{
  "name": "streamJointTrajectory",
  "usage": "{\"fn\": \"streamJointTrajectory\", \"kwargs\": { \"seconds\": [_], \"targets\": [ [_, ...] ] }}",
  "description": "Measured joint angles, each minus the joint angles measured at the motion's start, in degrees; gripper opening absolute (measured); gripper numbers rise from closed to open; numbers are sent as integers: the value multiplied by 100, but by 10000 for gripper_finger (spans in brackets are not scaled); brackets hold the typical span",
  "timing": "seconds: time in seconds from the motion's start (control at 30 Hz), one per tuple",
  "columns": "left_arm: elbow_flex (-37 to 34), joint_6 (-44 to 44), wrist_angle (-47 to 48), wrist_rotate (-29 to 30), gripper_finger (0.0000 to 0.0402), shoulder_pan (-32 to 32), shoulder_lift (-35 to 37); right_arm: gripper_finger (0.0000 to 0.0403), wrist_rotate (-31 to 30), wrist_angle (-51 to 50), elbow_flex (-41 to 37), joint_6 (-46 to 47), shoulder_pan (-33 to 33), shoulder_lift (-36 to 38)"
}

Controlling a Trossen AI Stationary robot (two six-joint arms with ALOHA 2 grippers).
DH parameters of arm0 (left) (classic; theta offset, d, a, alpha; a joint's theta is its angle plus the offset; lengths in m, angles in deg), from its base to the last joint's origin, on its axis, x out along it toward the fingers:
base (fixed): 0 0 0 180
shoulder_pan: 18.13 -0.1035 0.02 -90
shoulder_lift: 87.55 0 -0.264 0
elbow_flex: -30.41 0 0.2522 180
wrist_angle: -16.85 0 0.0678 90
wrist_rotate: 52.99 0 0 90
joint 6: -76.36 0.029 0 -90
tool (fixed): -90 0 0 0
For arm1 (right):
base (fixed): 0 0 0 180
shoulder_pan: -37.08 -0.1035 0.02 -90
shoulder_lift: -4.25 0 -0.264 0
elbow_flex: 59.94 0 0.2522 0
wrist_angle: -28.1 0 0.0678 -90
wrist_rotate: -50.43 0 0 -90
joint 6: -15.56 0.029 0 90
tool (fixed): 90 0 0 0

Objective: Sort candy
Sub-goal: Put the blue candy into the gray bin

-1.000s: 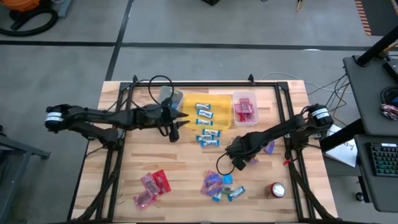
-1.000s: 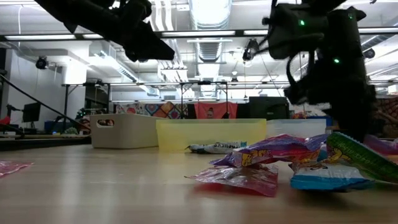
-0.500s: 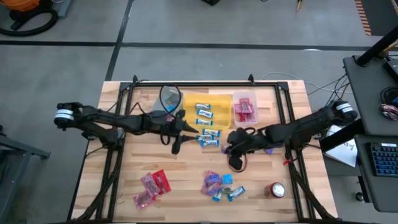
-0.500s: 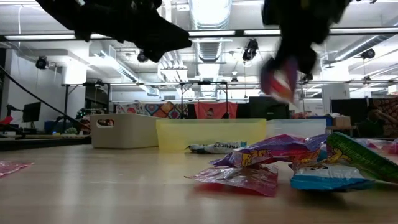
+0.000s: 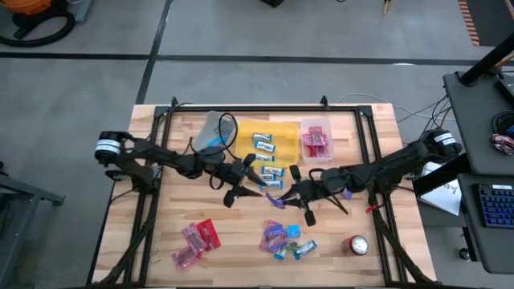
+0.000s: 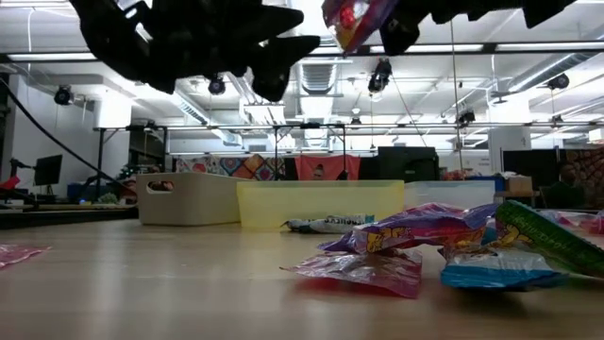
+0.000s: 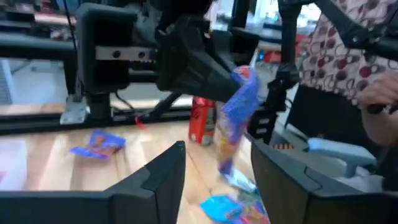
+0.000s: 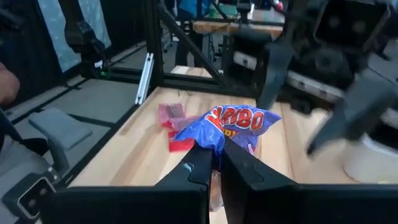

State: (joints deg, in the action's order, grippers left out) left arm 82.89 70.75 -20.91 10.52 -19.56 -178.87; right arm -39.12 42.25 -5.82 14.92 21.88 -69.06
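My right gripper (image 8: 217, 155) is shut on a blue-purple candy bag (image 8: 233, 127) and holds it in the air over the table's middle (image 5: 275, 201). My left gripper (image 7: 217, 149) faces it from the table's left, open. Its fingers (image 7: 163, 173) stand to either side of the bag and a little short of it. Blue-and-white candy (image 5: 269, 160) lies in and in front of a yellow tray (image 5: 283, 132). Red candy fills a clear tray (image 5: 315, 140). Loose piles lie near the front: red-pink candy (image 5: 197, 237) and mixed candy (image 5: 285, 237). My right gripper pinches the bag's crumpled upper end (image 7: 244, 76) between its two fingers. The fingers come in level from the table's right. The bag hangs below them, slack and lifted clear of the table.
A red and silver can (image 5: 356, 245) stands near the front right corner. A pale tub (image 5: 210, 130) sits left of the yellow tray. A black frame (image 5: 241, 106) runs around the table's edges. A person's hand (image 7: 379, 93) shows beyond the table.
My right gripper has risen off the table with the blue-purple bag, tipped up to level and carried it toward the table's middle. My left gripper has moved toward the table's right and front, tipping to face the bag.
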Motion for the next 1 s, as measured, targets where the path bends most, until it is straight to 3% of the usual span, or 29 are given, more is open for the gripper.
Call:
{"fn": "streamJointTrajectory", "kwargs": {
  "seconds": [0.27,0.53,0.7,0.9,1.0],
  "targets": [
    [84,-361,-1342,-433,192,2,-736,12,4,29,126,-165,24,-105],
    [487,-444,-1412,-612,187,91,-1172,12,-50,67,135,-241,24,-125],
    [540,-396,-1448,-749,133,101,-1199,12,-58,-75,135,-190,24,-113],
    [521,-442,-1418,-754,15,78,-1188,12,-427,-197,135,-64,20,-110],
    [518,-631,-1413,-752,10,26,-1174,15,-794,-223,135,38,20,-106]
  ]
}}
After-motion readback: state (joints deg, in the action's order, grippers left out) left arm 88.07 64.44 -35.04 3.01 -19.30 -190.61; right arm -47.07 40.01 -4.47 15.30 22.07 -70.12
